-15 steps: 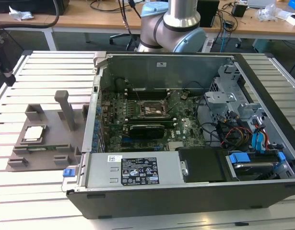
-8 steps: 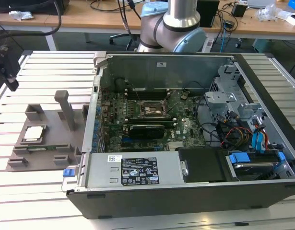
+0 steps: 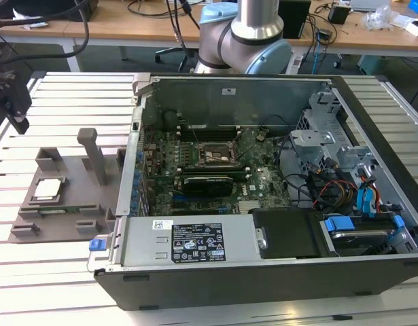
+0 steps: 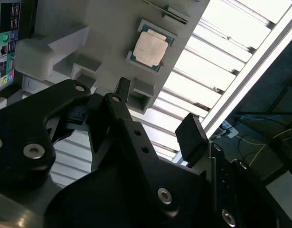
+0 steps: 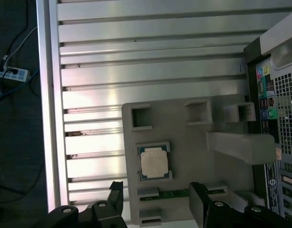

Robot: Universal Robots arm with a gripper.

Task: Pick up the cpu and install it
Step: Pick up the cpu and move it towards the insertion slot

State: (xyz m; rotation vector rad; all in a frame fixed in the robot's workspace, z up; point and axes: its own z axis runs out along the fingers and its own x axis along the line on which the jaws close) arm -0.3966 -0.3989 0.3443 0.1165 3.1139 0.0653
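Gripper (image 5: 156, 186) hangs spread wide above the tray (image 3: 76, 204), cpu (image 3: 47, 189) lying in it at 9 o'clock from the case (image 3: 229, 92) in the exterior view; probably light, stiff, fragile, so grab opposite edges.

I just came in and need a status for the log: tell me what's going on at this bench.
The robot arm has not picked anything up yet. Its hand hangs open over the grey tray, where the cpu lies in its recess, untouched. The tray stands beside the open computer case, on the exterior view's left.
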